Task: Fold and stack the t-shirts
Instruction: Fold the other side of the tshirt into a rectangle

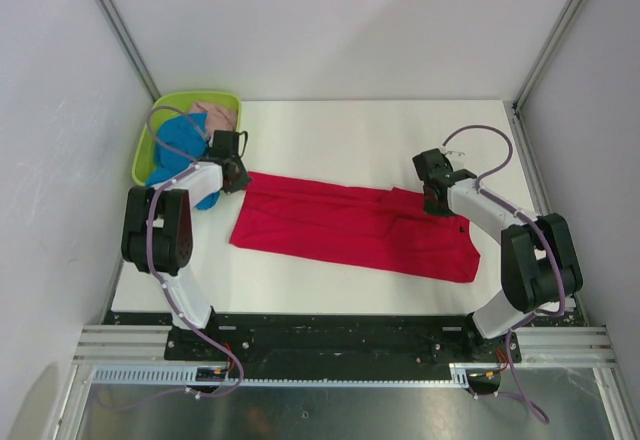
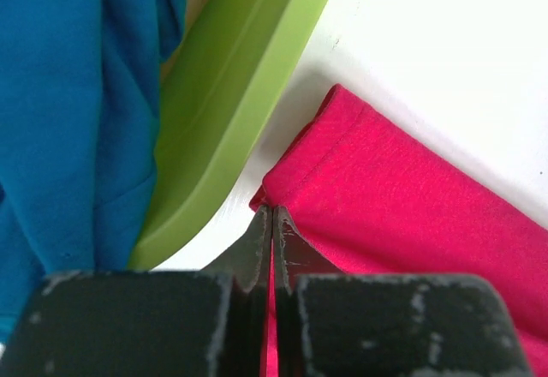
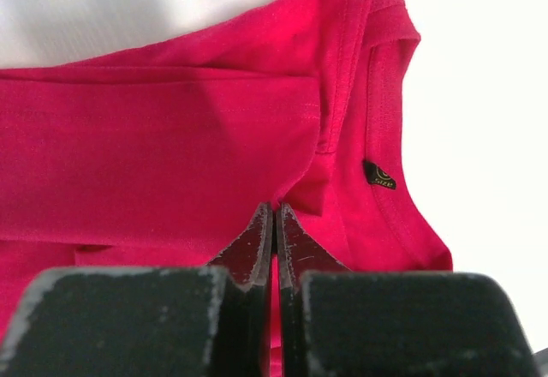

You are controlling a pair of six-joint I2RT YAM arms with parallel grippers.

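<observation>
From above, the red t-shirt (image 1: 350,225) lies on the white tabletop (image 1: 350,135) as a long band, already folded along its length. The left tool (image 1: 235,175) is at its left end and the right tool (image 1: 435,200) at its right end, near the far edge. This placing probably lets the two arms lift or fold the band together. The blue t-shirt (image 1: 178,145) and the pink t-shirt (image 1: 215,115) wait in the lime-green basket (image 1: 190,100) at the far left corner, not yet folded.

In the left wrist view, the left tool is clenched, its tips meeting at the hemmed corner of the red cloth, just beside the basket wall. Red cloth shows between the fingers, so it appears to pinch this corner.

In the right wrist view, the right tool is also clenched on a fold of the red cloth, beside the neck opening (image 3: 377,68) with its size label (image 3: 379,175). How much cloth it holds is hard to tell.
</observation>
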